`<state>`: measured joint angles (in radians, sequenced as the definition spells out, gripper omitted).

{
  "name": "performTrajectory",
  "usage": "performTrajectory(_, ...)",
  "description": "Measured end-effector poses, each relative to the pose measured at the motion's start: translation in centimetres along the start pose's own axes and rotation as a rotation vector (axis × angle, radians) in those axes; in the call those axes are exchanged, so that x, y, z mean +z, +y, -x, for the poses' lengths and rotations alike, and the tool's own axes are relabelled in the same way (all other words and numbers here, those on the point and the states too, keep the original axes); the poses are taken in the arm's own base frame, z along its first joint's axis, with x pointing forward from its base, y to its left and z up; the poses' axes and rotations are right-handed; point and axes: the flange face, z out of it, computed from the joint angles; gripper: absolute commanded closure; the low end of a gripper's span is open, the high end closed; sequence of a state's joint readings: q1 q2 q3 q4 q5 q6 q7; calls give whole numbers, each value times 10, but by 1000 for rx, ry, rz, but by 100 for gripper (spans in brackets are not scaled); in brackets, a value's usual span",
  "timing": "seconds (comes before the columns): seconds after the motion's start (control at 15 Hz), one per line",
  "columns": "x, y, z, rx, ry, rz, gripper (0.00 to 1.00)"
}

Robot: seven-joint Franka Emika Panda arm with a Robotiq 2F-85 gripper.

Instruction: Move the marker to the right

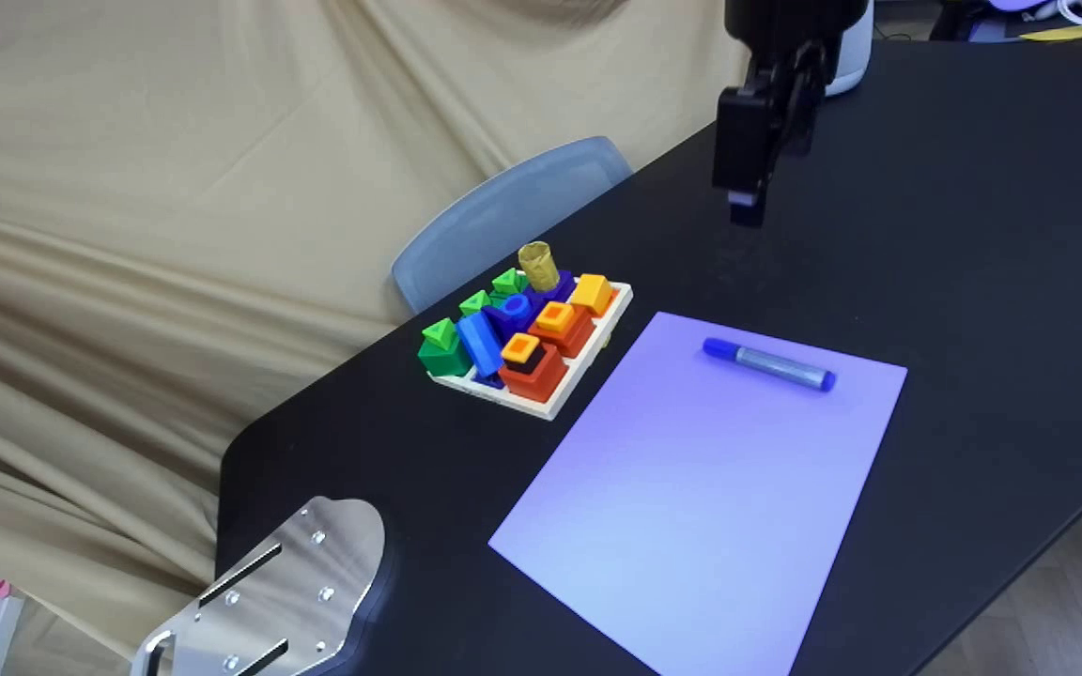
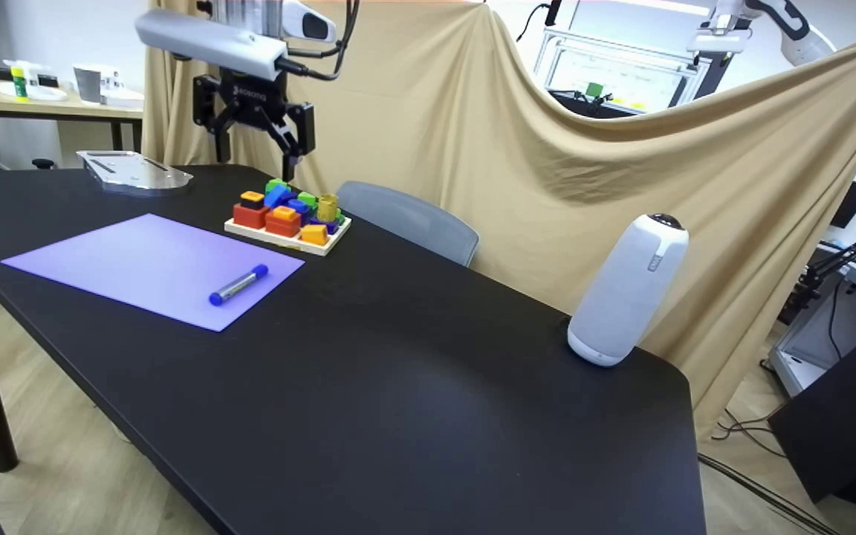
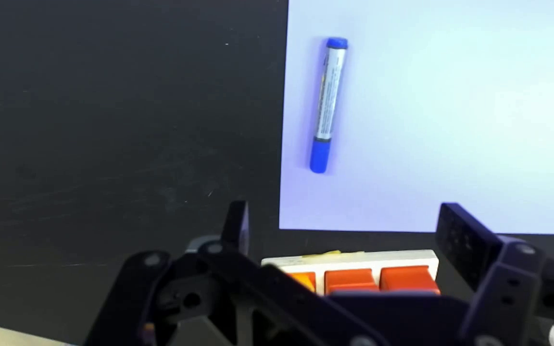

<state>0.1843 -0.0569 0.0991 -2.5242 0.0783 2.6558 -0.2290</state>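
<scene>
Lying on paper sheet point(image 1: 682, 507) near one edge: capped blue marker point(image 1: 769, 364) | Robotiq gripper point(image 2: 256, 157) hanging higher than sheet, jaws standing wide apart | shape-sorter board point(image 3: 392, 258) sitting just beside sheet | slotted metal plate point(image 1: 292, 601) resting apart from sheet

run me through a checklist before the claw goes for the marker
1. Claw open: ok, jaws wide apart, holding nothing.
2. Marker free on the sheet: ok, nothing on top of it.
3. Claw lined up with marker: not ok, in the wrist view it lies beyond the jaws, not between them.
4. Claw clear of the block board: ok, a gap shows in an exterior view.
5. End spot to the right: cannot tell, no mark shows it.
</scene>
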Motion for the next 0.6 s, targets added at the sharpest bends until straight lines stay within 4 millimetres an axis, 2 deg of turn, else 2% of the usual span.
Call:
performTrajectory(0.27, 46, -19, -5, -57, -32, -14, 0)
performTrajectory(0.6, 85, -24, -2, -138, -71, -2, 0)
